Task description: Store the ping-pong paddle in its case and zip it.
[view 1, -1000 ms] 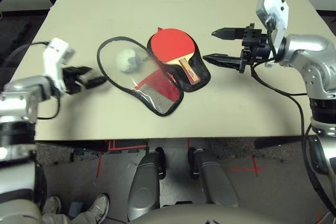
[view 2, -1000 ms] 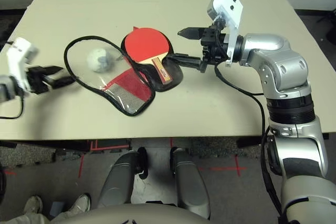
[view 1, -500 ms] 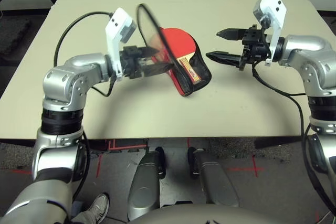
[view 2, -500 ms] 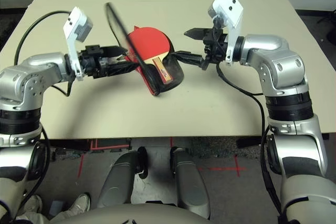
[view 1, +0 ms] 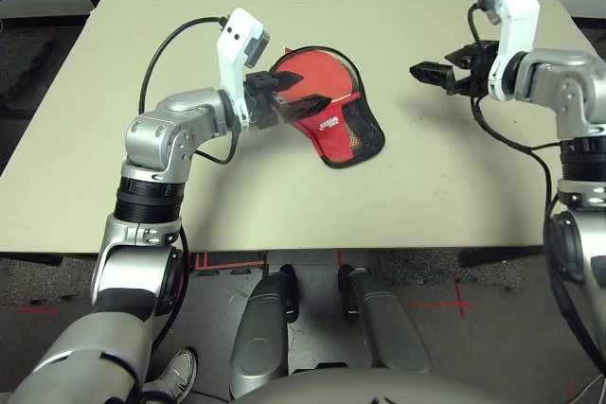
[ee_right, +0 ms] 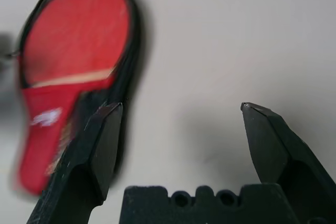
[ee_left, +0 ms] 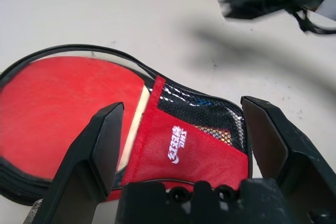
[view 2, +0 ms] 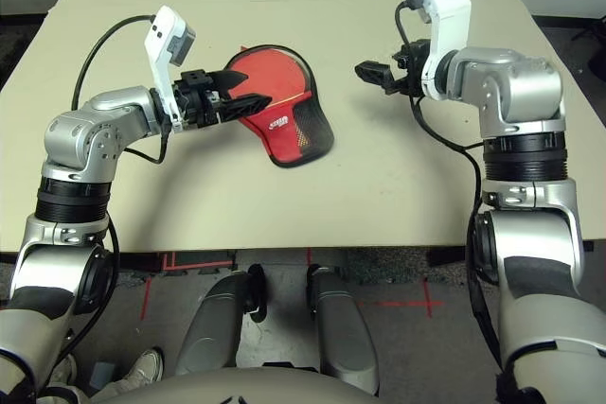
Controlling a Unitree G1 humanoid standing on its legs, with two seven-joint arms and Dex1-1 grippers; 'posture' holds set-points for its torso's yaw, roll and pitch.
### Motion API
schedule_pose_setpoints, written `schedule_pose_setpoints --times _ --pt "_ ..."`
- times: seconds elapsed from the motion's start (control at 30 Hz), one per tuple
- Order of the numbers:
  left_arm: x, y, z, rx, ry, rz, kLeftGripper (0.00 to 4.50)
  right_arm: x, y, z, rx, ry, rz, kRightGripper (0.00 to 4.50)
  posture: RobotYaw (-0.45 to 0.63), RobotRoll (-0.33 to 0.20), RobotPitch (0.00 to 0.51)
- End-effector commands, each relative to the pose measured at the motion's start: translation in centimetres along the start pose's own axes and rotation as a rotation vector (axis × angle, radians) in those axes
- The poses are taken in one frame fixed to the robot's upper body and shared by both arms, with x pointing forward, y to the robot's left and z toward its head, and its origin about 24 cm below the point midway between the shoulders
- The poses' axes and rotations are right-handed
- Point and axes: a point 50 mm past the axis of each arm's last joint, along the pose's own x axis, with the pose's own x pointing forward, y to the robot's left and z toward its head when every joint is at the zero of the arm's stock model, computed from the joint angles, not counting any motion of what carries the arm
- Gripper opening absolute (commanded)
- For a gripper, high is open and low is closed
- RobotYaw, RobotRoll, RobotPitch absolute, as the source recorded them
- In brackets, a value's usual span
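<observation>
Worktop (view 1: 426, 196): pale, smooth-topped, seen from above, carrying the items below.

Item, one paddle case (view 1: 333, 142): red fabric edged in black, white logo on the red, black mesh pocket beside it, clear panel over the rounded part. Lies flat near the middle of the worktop, its clear cover folded over, rounded end pointing away from the robot, narrow end towards it.

Item, one ping-pong paddle (ee_left: 68, 114): red rubber face with a pale wooden band at its base. Lies inside the case, the face showing through the clear panel, the handle mostly covered by the red fabric and mesh.

Left hand (view 1: 317, 90): black, two-fingered, released, its fingers spread wide with nothing between them. Hovers over the case's left side, on a silver arm with a white bracket.

Right hand (ee_right: 181, 107): of the same pattern, likewise released and empty, fingers wide apart. Held above the worktop to the right of the case, apart from it.
</observation>
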Motion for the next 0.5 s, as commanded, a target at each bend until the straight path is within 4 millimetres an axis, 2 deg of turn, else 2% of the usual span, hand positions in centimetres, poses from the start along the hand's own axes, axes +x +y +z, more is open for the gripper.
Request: schedule_pose_setpoints --times 0.03,0.27,0.5 --pt "-0.7 -0.2 0.3 0.015 0.001 -0.008 4.50 0.3 0.7 -2.8 0.119 0.141 0.076 4.48 0.03 0.000 0.234" --pt "-1.7 0.1 0.0 0.018 0.053 -0.015 4.50 2.2 1.7 -5.3 0.204 0.203 0.150 4.48 0.02 0.000 0.236" --pt "-1.9 0.5 0.3 0.022 0.048 0.001 4.50 4.2 2.7 -6.3 0.286 0.247 0.152 4.48 0.03 0.000 0.237"
